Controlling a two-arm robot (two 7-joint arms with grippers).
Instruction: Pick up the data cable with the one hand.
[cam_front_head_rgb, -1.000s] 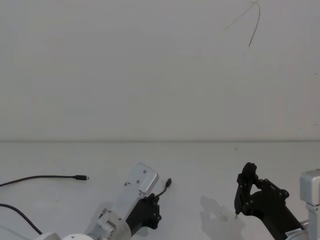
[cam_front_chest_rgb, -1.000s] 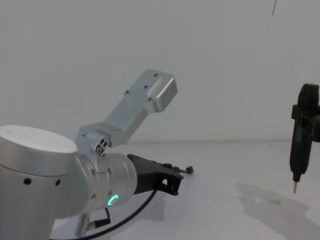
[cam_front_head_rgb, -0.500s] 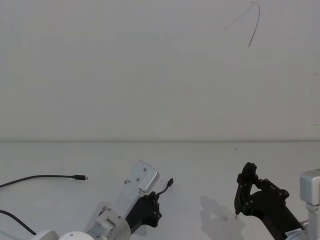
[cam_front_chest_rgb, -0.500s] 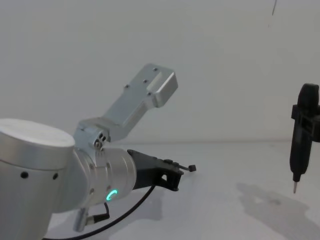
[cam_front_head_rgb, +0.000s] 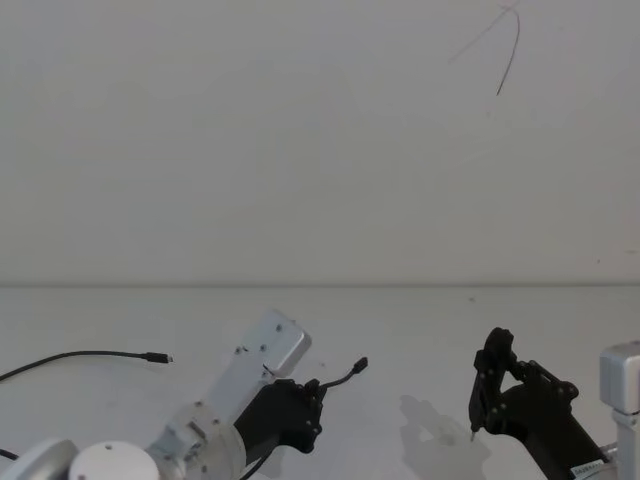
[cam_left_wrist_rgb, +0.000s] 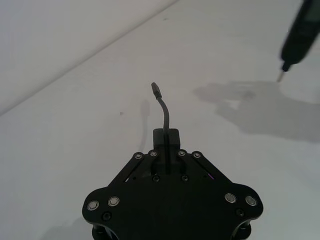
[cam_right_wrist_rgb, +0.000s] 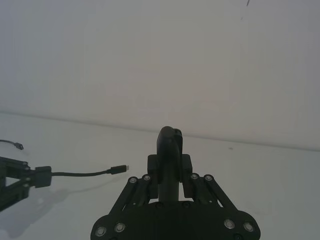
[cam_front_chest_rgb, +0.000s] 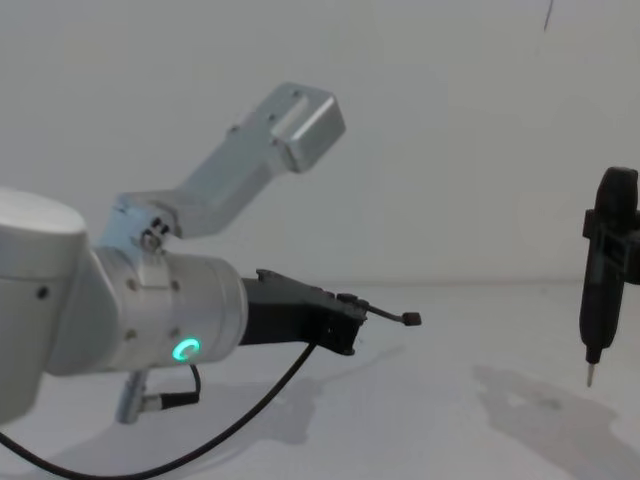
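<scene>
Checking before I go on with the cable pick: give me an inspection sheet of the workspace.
Surface: white table, shadow beside the right gripper.
Job's things: data cable, plug end jutting from the left gripper, off the table.
Clutter: nothing seen.
Grippers: left gripper jaws shut on the data cable; right gripper jaws shut on a black pen tool, tip down above the table.
Cables: second cable lying on the table, far left.
Surroundings: white wall, thin dark line high right.

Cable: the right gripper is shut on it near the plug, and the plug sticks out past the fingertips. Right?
No, the left gripper is shut on the cable near the plug, which sticks out past the fingertips; the chest view shows it. The right gripper holds a pen tool.
</scene>
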